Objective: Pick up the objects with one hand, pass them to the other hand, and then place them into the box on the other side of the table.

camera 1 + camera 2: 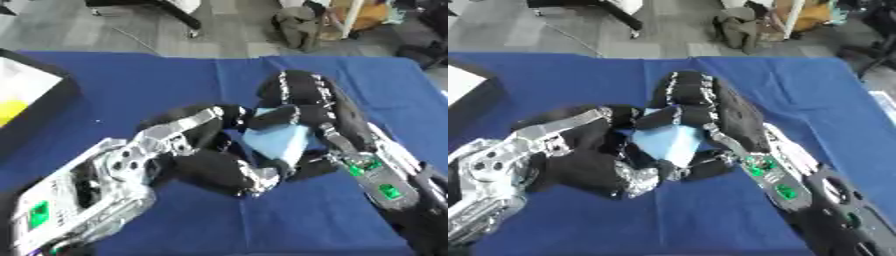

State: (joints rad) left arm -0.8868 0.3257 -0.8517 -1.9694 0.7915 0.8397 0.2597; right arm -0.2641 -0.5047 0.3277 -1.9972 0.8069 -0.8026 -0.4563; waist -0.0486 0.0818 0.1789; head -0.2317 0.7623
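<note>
Hands meet over the middle of the blue cloth-covered table (pixel 131 85) — the right hand (pixel 710 112) has its fingers curled round a light-blue, soft-looking block (pixel 671 142), and the left hand (pixel 206 145) curls in against the block's other side, touching it. A black box with a white and yellow lining (pixel 26 95) sits at the table's left edge, well apart.

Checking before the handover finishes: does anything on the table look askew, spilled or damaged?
Nothing stands out. The light blue object sits between the left robot hand and right robot hand, above the blue tablecloth. The box at the left edge looks undisturbed.
</note>
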